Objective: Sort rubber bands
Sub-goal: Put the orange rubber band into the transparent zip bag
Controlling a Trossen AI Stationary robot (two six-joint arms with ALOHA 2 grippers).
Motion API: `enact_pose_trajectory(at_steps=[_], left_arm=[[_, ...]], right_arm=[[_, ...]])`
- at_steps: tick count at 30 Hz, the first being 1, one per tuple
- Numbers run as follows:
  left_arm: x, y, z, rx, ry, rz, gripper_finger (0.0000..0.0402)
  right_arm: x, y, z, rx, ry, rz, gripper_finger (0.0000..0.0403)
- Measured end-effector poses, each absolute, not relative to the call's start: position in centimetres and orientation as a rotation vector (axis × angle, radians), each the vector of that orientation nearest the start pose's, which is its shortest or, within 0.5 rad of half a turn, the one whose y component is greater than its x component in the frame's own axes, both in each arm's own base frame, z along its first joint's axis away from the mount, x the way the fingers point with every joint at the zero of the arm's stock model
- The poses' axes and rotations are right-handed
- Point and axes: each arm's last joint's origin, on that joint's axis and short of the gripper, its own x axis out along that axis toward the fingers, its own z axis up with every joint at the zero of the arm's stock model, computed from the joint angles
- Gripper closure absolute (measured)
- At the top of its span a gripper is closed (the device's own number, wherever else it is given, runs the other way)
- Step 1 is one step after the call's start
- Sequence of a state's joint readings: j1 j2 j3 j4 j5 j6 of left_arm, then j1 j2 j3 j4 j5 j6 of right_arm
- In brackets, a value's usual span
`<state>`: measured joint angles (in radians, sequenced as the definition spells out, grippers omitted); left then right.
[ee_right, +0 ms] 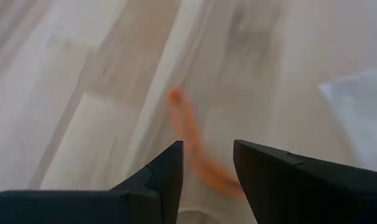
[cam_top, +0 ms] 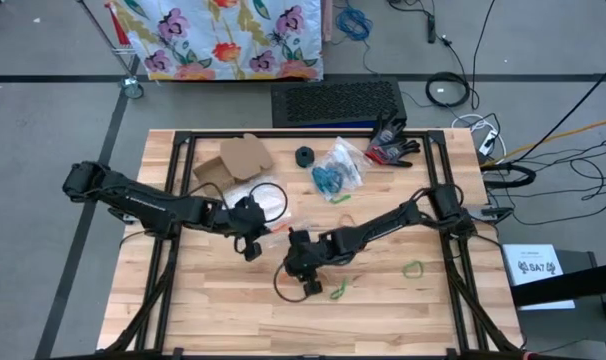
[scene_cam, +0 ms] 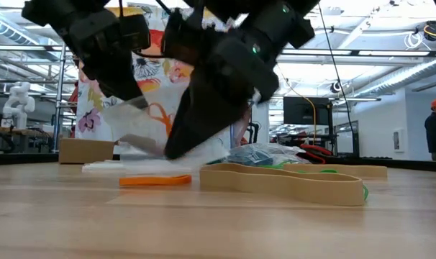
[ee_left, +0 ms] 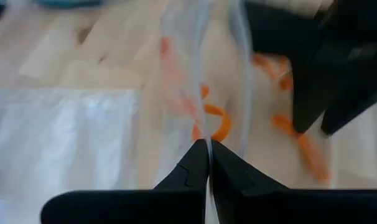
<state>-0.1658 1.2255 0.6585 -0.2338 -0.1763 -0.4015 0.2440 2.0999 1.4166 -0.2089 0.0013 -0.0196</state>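
With our left gripper [ee_left: 208,163] pinched on the clear bag [ee_left: 201,74] mid-table, our right gripper [ee_right: 207,163] hangs apart over an orange rubber band [ee_right: 191,146], which we judge must next be closed on.

We see an open robotics lab, butcher-block table [cam_top: 213,300] on a black frame, cables [cam_top: 448,88] strewn over grey concrete, exposed ceiling ducts [scene_cam: 412,72], a white robot arm [scene_cam: 16,101] on a far bench.
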Motion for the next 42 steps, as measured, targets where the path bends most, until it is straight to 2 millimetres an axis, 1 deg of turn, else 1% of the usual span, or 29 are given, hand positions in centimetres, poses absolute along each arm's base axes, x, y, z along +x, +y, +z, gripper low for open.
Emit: enact_pose_trajectory(at_steps=[2, 4, 7, 9, 11, 12, 13, 15, 20, 23, 25, 27, 28, 32, 34, 39, 42], left_arm=[[23.3, -3.9, 20.1, -0.273, 0.742, 0.153, 0.0389], [22.9, -4.4, 19.9, -0.288, 0.747, 0.155, 0.0389], [22.9, -5.0, 19.8, -0.297, 0.742, 0.159, 0.0389], [22.9, -5.4, 19.9, -0.311, 0.731, 0.155, 0.0389], [23.0, -5.7, 20.0, -0.316, 0.711, 0.142, 0.0389], [23.0, -5.8, 20.1, -0.317, 0.702, 0.136, 0.0389], [23.1, -5.8, 20.1, -0.319, 0.695, 0.132, 0.0389], [23.1, -5.9, 20.0, -0.317, 0.698, 0.134, 0.0389], [23.6, -5.3, 18.9, -0.347, 0.746, 0.197, 0.0389], [24.1, -5.0, 18.1, -0.392, 0.772, 0.210, 0.0389], [24.4, -4.9, 17.9, -0.406, 0.775, 0.197, 0.0389], [24.9, -4.9, 17.8, -0.423, 0.752, 0.175, 0.0389], [25.0, -4.9, 17.9, -0.426, 0.738, 0.166, 0.0389], [25.3, -5.0, 18.2, -0.440, 0.710, 0.132, 0.0389], [25.4, -5.0, 18.4, -0.427, 0.712, 0.117, 0.0389], [25.7, -4.9, 19.4, -0.384, 0.707, 0.090, 0.0389], [25.8, -4.2, 20.0, -0.376, 0.677, 0.121, 0.0389]], right_arm=[[43.0, 11.1, 13.7, -0.137, 0.898, 0.239, 0.0271], [43.1, 11.2, 12.9, -0.142, 0.909, 0.240, 0.0271], [43.2, 11.0, 12.4, -0.135, 0.923, 0.208, 0.0284], [43.2, 11.0, 12.3, -0.117, 0.926, 0.174, 0.0315], [43.1, 11.0, 12.5, -0.101, 0.927, 0.171, 0.0367], [43.1, 11.0, 12.6, -0.102, 0.931, 0.171, 0.0384], [42.9, 11.2, 13.0, -0.104, 0.932, 0.164, 0.0391], [42.6, 11.3, 14.2, -0.112, 0.912, 0.125, 0.0391], [41.3, 11.9, 19.7, -0.251, 0.774, 0.004, 0.0400], [41.3, 11.4, 22.2, -0.295, 0.667, -0.007, 0.0401], [41.6, 10.7, 23.1, -0.330, 0.616, -0.015, 0.0401], [42.0, 9.7, 23.2, -0.363, 0.600, -0.025, 0.0401], [42.3, 9.1, 22.9, -0.366, 0.608, -0.026, 0.0402], [43.0, 6.7, 21.8, -0.299, 0.649, -0.013, 0.0402], [42.8, 5.9, 21.3, -0.296, 0.705, -0.030, 0.0402], [42.0, 5.2, 20.5, -0.278, 0.829, -0.026, 0.0403], [41.8, 5.0, 20.2, -0.224, 0.871, 0.034, 0.0403]])
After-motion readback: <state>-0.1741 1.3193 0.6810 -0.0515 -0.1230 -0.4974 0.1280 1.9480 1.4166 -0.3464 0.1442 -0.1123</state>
